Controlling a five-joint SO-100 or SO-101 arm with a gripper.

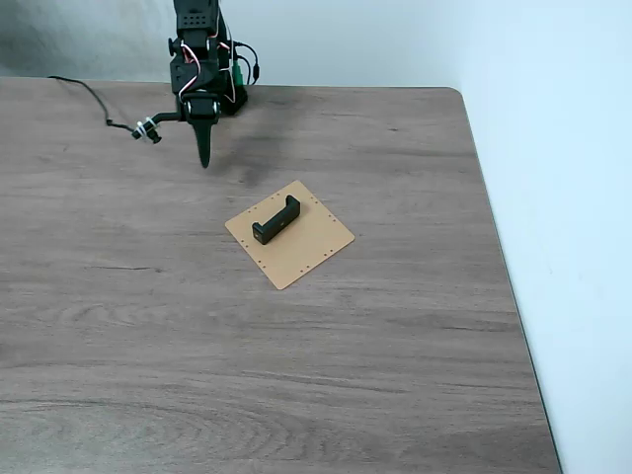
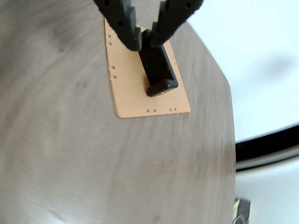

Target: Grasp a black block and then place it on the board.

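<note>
The black block lies flat on the tan board, slanted across its upper left half. In the wrist view the block rests on the board with one upturned tab toward the camera. My gripper hangs point-down near the arm's base at the table's far side, well apart from the board and to its upper left. In the wrist view the fingers narrow to the gripper tips, which stand close together with nothing between them, and the block shows beyond them.
The arm's base stands at the table's back edge, with a black cable trailing left from it. The table's right edge runs along a white wall. Bare wood surrounds the board on all sides.
</note>
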